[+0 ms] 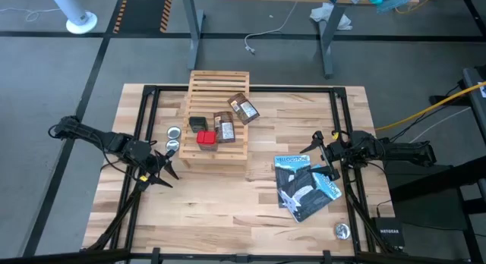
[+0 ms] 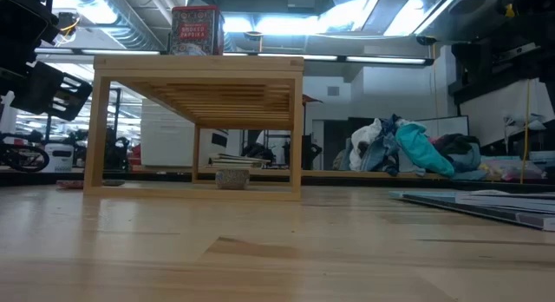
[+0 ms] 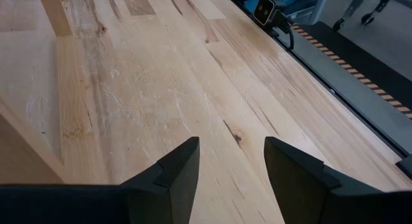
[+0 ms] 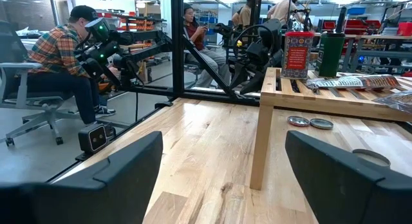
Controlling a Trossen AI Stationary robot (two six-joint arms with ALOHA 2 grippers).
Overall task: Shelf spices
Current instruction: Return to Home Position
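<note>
The wooden slatted shelf stands mid-table on its legs. On its top slats rest a red box, a dark grey box and two orange-brown packets. My left gripper is open, low over bare wood near the shelf's near left corner. My right gripper is open to the right of the shelf, facing it. The right wrist view shows the shelf, the red box, the dark box and a packet. The low view shows the red box upright.
Two round silver tins lie on the table left of the shelf. Blue-and-black booklets lie near my right gripper, with another small tin by the near right corner. People sit beyond the table's left side.
</note>
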